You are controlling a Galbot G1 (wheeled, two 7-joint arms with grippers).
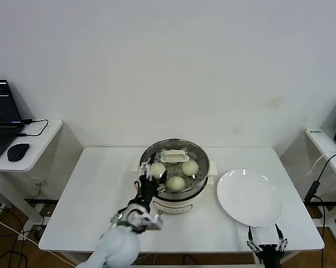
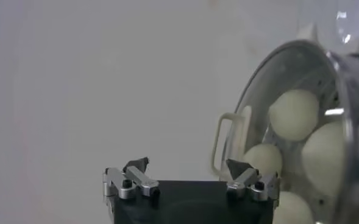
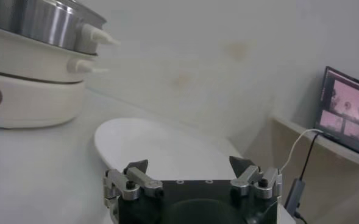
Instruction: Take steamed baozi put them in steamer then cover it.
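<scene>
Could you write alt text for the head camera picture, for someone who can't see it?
On a white table, a steel steamer holds cream-white baozi under a clear glass cover. The left gripper is open at its near-left rim. An empty white plate lies right of it; the right gripper waits open by the table's near edge.

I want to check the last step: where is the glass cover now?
In the head view, the cover sits on the steamer at the table's middle, over the baozi, left of the white plate.
</scene>
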